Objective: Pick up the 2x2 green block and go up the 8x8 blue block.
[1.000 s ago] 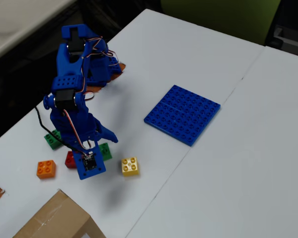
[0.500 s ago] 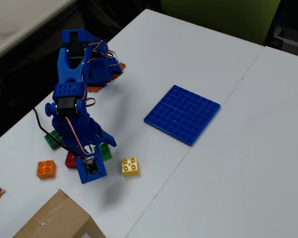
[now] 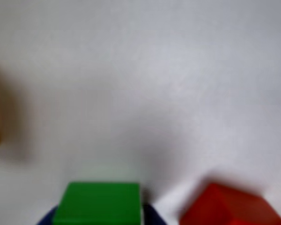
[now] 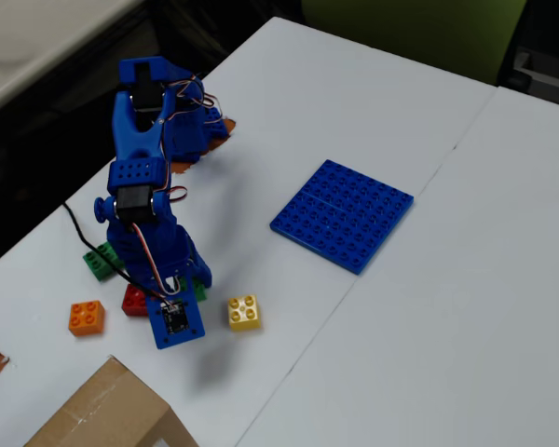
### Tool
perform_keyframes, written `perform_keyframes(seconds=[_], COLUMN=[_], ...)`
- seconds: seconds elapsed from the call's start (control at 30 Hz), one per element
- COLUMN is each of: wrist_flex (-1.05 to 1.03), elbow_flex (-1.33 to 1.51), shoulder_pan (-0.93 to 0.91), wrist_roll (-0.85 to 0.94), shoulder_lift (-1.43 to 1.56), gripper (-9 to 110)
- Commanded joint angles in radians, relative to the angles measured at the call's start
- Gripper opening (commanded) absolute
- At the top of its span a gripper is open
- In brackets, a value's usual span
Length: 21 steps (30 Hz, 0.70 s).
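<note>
The 2x2 green block (image 3: 100,202) sits at the bottom edge of the wrist view, with dark blue fingertips hugging both its sides. My gripper (image 3: 99,218) is shut on it. In the fixed view the gripper (image 4: 192,283) is down at the table, and only a corner of the green block (image 4: 200,291) shows beside it. The 8x8 blue block (image 4: 343,214) lies flat on the white table well to the right, out of the wrist view.
A red brick (image 4: 131,300) (image 3: 234,208) lies close beside the gripper. An orange brick (image 4: 86,318), a yellow brick (image 4: 244,312) and a longer green brick (image 4: 100,261) are nearby. A cardboard box (image 4: 102,414) stands at the front edge.
The arm has lowered onto the green block, and the spread finger has swung in against it, so the jaws went from open to shut.
</note>
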<state>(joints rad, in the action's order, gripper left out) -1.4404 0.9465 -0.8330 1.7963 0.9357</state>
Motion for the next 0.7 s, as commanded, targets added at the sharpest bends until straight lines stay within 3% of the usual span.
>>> perform_keyframes(seconds=[0.0, 0.37, 0.67], wrist_flex=[0.015, -0.071, -0.290], elbow_flex=[-0.038, -0.038, -0.038], shoulder_pan=[0.018, 0.041, 0.072], wrist_roll=[-0.011, 0.046, 0.146], shoulder_lift=[0.008, 0.100, 0.319], gripper=[17, 1, 0])
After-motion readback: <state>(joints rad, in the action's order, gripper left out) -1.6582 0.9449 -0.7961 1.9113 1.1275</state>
